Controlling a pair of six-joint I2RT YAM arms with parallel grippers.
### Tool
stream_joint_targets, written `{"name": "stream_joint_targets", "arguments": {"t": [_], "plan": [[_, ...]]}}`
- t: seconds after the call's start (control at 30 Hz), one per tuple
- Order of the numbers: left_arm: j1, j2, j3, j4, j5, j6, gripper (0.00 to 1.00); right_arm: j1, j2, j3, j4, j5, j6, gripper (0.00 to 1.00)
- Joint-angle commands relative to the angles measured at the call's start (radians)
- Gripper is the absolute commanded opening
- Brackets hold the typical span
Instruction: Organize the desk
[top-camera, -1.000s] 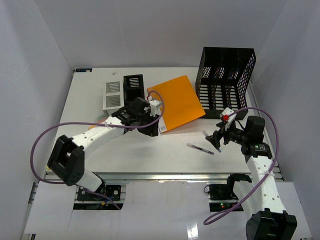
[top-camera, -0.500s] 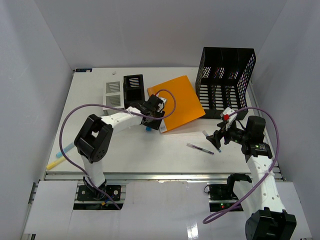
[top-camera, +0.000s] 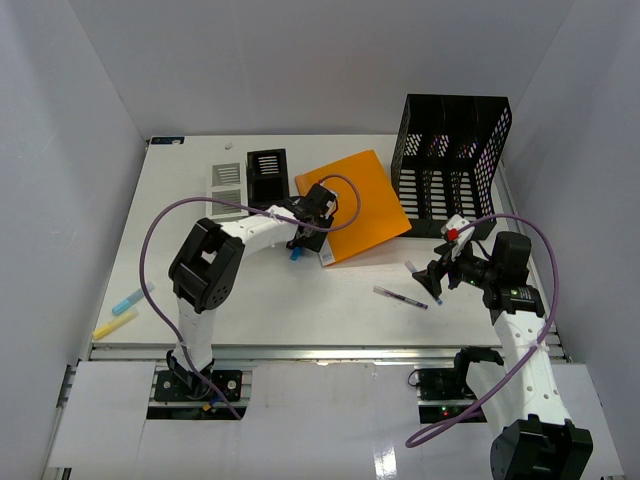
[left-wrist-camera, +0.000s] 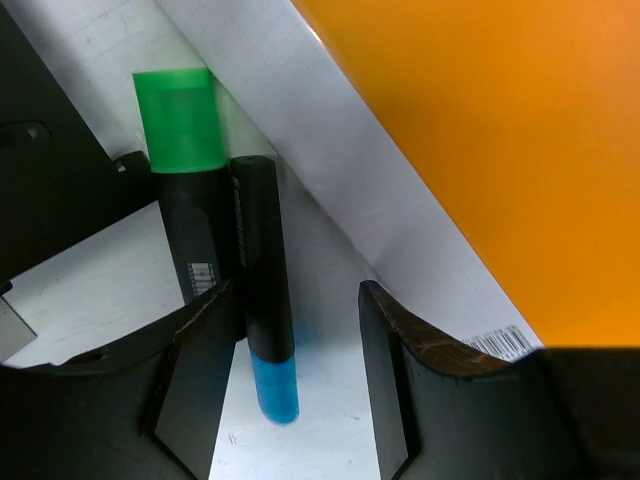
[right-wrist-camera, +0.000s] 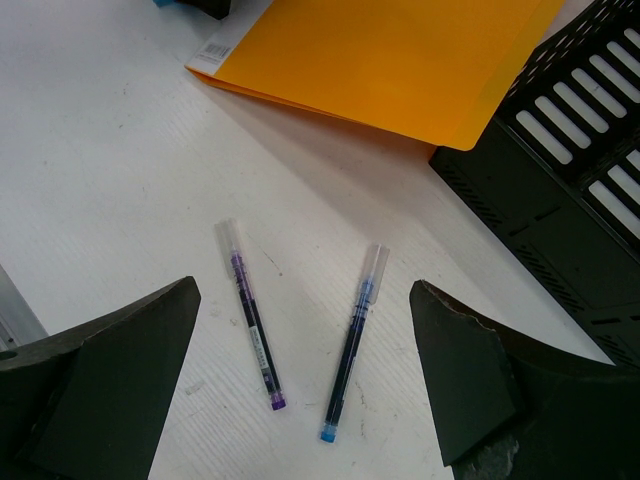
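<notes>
The white desk holds an orange folder with white paper under it. My left gripper is at the folder's left edge, low over the desk. In the left wrist view it is open around a black marker with a blue cap, which lies by the left finger. A green-capped marker lies beside it. My right gripper is open and empty above a purple pen and a blue pen; its fingers stand apart in the right wrist view.
A black mesh basket stands at the back right. A grey slotted tray and a black tray sit behind the left gripper. A yellow highlighter and a blue one lie at the front left.
My left arm has raised its elbow and lowered the gripper at the folder edge. The two highlighters at the front left have come into view. The right arm has not moved.
</notes>
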Motion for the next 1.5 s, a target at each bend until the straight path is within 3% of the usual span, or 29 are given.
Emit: {"name": "stream_joint_targets", "arguments": {"t": [0.0, 0.53, 0.7, 0.9, 1.17, 1.47], "plan": [[-0.005, 0.022, 0.047, -0.026, -0.045, 0.020, 0.61, -0.005, 0.000, 0.014, 0.005, -0.013, -0.014, 0.92], [-0.005, 0.027, 0.022, -0.044, 0.005, 0.040, 0.44, -0.006, -0.002, 0.014, 0.004, -0.009, -0.013, 0.92], [-0.005, 0.011, 0.019, -0.054, 0.072, 0.042, 0.32, -0.006, -0.005, 0.014, 0.004, -0.008, -0.013, 0.92], [-0.005, -0.116, -0.053, -0.015, 0.178, 0.032, 0.16, -0.006, -0.010, 0.012, 0.004, -0.010, -0.013, 0.92], [-0.004, -0.383, -0.117, 0.064, 0.257, 0.043, 0.07, -0.006, -0.009, 0.014, 0.004, -0.019, -0.012, 0.92], [0.031, -0.409, -0.017, 0.019, 0.220, 0.045, 0.01, -0.008, -0.014, 0.013, 0.004, -0.023, -0.010, 0.92]]}}
